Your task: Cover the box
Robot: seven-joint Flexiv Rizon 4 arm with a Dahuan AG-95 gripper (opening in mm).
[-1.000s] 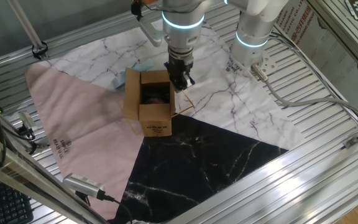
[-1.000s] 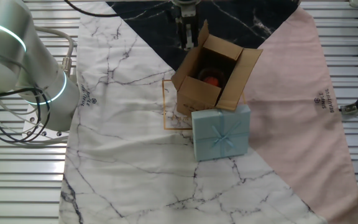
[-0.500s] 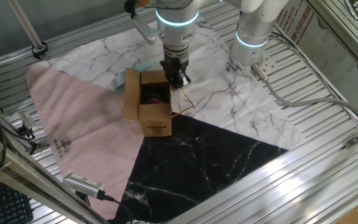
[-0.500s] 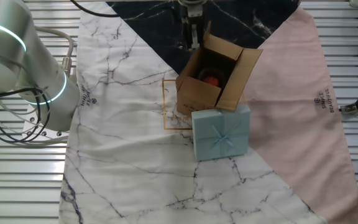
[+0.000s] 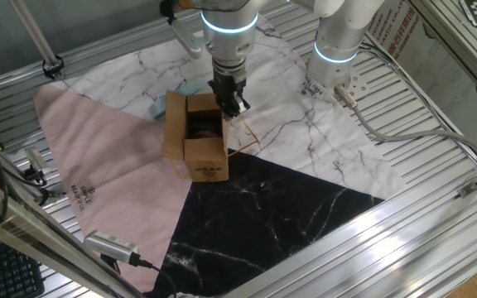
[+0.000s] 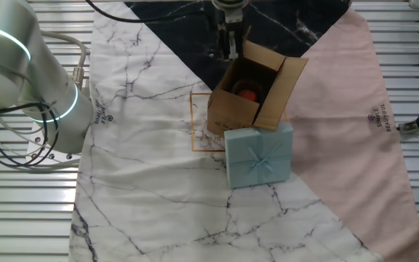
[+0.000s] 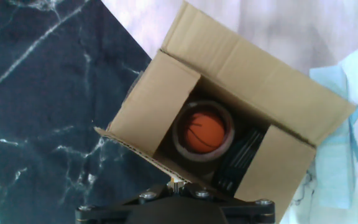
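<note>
The brown cardboard box (image 5: 207, 156) stands open where the pink, black and white cloths meet; it also shows in the other fixed view (image 6: 240, 108) and the hand view (image 7: 241, 68). Inside lie a roll of brown tape (image 7: 182, 146) with an orange ball (image 7: 204, 132) in it, and a dark object. My gripper (image 5: 229, 101) is shut, its fingertips pressed against the box's flap on the arm's side, which stands nearly upright. The gripper also shows in the other fixed view (image 6: 231, 48) and at the bottom edge of the hand view (image 7: 178, 184). The flap opposite my gripper stands open.
A light blue gift box (image 6: 259, 154) sits right against the carton on the side away from the black cloth (image 5: 272, 211). The robot's base (image 5: 338, 41) stands at the back. Metal rails frame the table.
My gripper has moved sideways toward the box, pushing the flap on its side from leaning outward to nearly upright. The box has stayed in place.
</note>
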